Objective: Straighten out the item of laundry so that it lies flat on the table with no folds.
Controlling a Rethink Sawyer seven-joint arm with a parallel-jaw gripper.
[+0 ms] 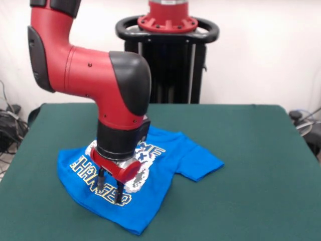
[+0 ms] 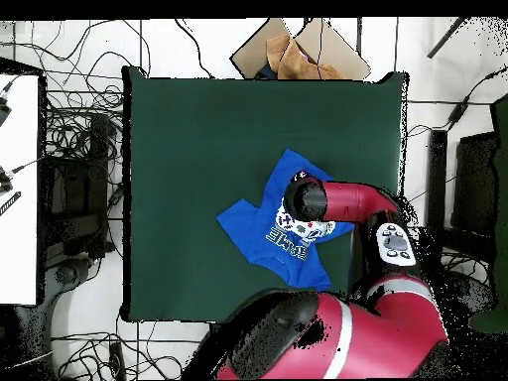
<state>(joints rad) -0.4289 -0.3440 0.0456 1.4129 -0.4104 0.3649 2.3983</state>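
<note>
In the front view, the blue T-shirt is lying on the left half of the green table, near its front edge, turned at an angle. Its yellow-white lettering is showing on the left side. The gripper is standing on the shirt's printed area, with its two dark fingers pointing down, fully open, nothing held. To the right, one sleeve is spreading out flat. In the overhead view the shirt is lying a little right of the table's centre, partly hidden under the red arm.
</note>
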